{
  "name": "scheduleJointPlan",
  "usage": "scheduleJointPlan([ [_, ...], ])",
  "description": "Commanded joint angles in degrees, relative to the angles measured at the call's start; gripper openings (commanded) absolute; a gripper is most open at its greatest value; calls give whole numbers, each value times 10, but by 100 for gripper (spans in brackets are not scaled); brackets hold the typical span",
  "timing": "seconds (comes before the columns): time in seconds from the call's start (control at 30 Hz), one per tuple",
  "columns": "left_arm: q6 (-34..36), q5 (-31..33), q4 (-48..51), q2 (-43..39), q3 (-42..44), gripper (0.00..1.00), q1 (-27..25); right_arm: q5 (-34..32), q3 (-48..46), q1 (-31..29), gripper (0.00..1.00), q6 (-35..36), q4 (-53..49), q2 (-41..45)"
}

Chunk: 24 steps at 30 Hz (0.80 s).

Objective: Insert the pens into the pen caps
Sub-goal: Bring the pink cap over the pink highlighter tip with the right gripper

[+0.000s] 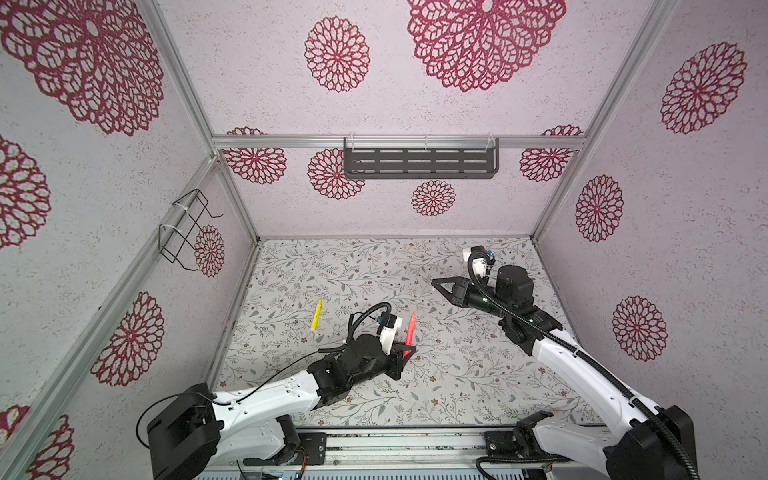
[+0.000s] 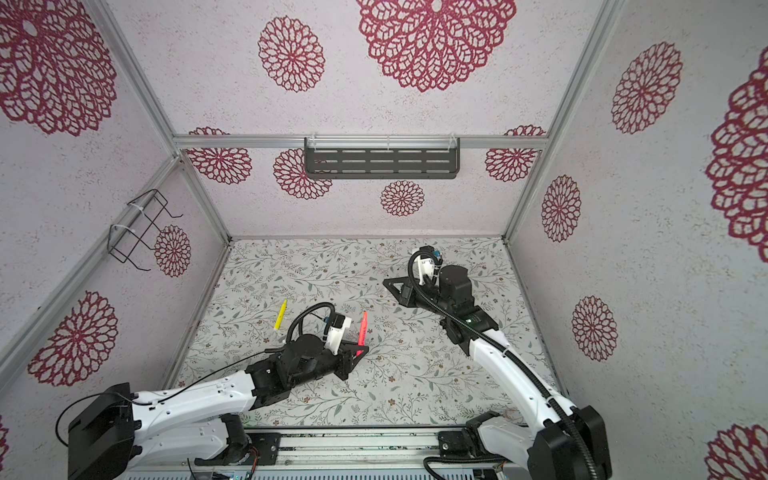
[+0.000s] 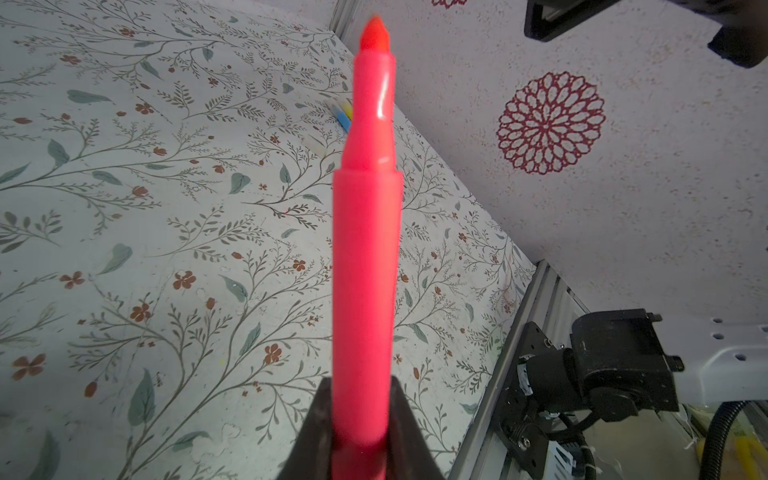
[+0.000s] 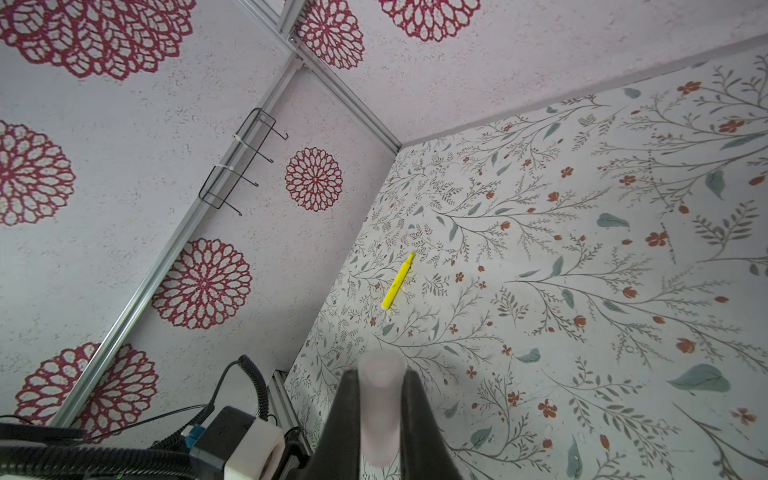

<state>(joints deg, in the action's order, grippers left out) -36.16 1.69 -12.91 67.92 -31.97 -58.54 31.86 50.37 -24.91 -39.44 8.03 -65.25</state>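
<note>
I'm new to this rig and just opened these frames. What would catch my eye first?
The red-pink pen stands out first: uncapped, clamped in the left gripper near the middle of the table, its tip pointing away from the gripper. Next comes the yellow pen, lying loose on the table to its left in both top views. The right wrist view shows the right gripper shut on a clear cap.
</note>
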Motion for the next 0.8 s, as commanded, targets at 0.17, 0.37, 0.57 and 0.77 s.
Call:
scheduleJointPlan([
  [0.17,13,-11,-18,12,-25,0,-7,26,6,-21,0,27,47,19],
  [0.37,20,-11,-9,9,-35,0,-7,25,5,-37,0,33,53,17],
  [0.57,25,-9,-1,6,-41,0,-8,26,5,-54,0,41,56,18],
  [0.77,24,-10,-2,-2,-40,0,-7,27,-13,-71,0,43,72,29],
])
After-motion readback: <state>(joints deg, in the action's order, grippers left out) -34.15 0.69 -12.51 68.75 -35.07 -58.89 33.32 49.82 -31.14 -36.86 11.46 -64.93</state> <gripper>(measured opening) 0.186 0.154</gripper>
